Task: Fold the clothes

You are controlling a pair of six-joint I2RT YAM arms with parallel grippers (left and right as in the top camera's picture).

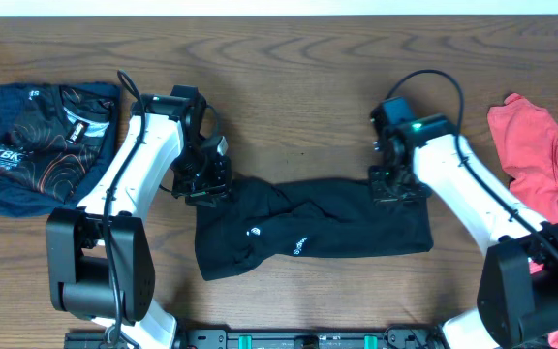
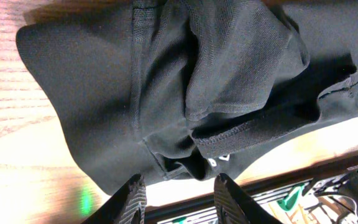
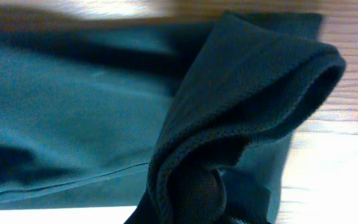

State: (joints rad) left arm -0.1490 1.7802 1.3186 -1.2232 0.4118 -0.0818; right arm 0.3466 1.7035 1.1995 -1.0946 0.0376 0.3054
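1. Shirt first: the black shirt (image 1: 308, 228) lies crumpled in a wide band across the middle of the counter (image 1: 289, 58), with its small white logos facing up near the front edge.
2. The left fingers (image 2: 132, 202) are spread apart with nothing between them. They sit at the shirt's upper left corner, and the hem lies just beyond their tips.
3. The right fingers (image 1: 397, 187) are at the shirt's upper right corner. In the right wrist view a raised fold of the fabric bunches over them and hides most of them, and they appear clamped on that fold.
4. A coral-red shirt (image 1: 541, 145) lies loose at the far right edge of the counter, well apart from the black one.
5. A dark blue shirt (image 1: 42, 145) with a red line print lies folded at the far left.
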